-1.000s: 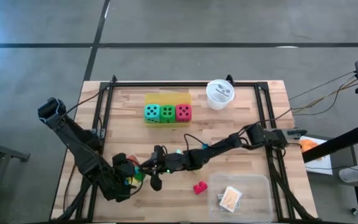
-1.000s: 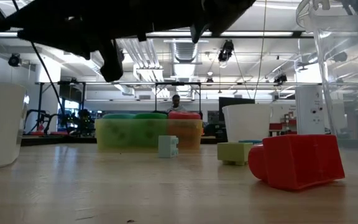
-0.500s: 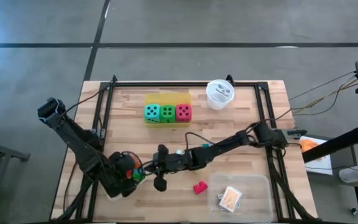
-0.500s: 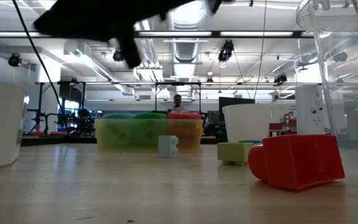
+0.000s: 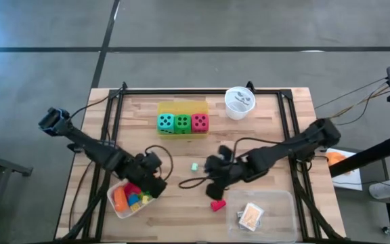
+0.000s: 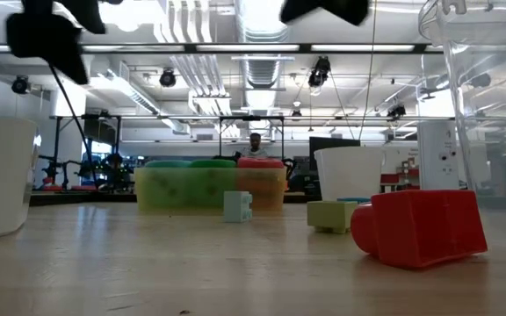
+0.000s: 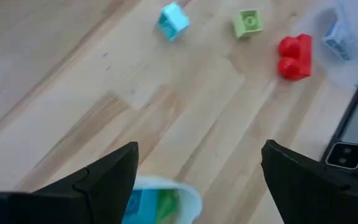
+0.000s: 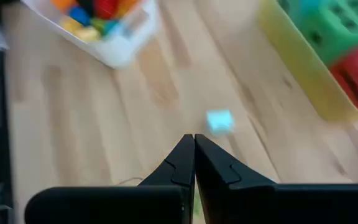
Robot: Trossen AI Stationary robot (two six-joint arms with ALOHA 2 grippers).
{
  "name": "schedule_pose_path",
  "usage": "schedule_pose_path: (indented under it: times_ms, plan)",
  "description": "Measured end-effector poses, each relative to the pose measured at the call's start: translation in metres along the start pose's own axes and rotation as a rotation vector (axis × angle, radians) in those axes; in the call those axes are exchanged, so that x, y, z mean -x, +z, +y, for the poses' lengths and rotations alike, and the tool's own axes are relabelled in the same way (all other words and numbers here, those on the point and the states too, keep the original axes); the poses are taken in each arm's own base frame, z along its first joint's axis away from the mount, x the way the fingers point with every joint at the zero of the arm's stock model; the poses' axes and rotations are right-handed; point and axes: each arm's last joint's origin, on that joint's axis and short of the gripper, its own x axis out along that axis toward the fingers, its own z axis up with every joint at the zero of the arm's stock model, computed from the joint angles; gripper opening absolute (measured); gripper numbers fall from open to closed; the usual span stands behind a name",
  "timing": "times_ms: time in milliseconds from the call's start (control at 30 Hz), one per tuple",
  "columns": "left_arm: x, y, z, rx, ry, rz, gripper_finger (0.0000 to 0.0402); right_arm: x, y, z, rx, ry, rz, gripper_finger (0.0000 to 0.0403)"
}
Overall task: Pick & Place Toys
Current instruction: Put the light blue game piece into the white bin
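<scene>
High view: red block (image 5: 217,205), green block (image 5: 206,186) and pale teal block (image 5: 194,166) loose on bench (image 5: 263,135) — hard, light plastic, probably slick; best pinched across flat sides. Right gripper (image 5: 213,188) over green block, fingers pressed together, empty. Left gripper (image 5: 156,184) by white tray (image 5: 117,203), fingers spread.
</scene>
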Motion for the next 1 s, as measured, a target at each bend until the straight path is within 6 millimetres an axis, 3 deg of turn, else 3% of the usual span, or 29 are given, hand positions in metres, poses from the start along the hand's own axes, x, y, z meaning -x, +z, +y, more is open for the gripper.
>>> schedule_pose_path:
  times_ms: [167,333,533,700,900,1000]
  plan:
    - [-0.015,0.018,0.000,-0.060,-0.022,0.014,0.0326,0.023,-0.031,-0.015,-0.055,-0.005,0.026,0.0009]
    - [-0.036,0.034,0.005,0.005,-0.005,0.070,0.0326,0.031,-0.066,-0.031,-0.120,-0.080,-0.018,0.0009]
    - [-0.048,0.046,0.016,0.072,0.000,0.196,0.0326,0.039,-0.085,-0.049,-0.224,-0.071,-0.125,0.0009]
    - [-0.032,0.040,0.024,0.034,0.065,0.196,0.0326,0.042,-0.071,-0.056,-0.179,0.082,-0.160,0.0009]
    - [-0.012,0.033,0.022,0.003,0.068,0.084,0.0326,0.040,-0.045,-0.069,-0.117,0.043,-0.133,0.0009]
    - [-0.004,0.027,0.023,-0.048,0.088,0.046,0.0326,0.029,-0.033,-0.071,-0.018,0.020,-0.091,0.0009]
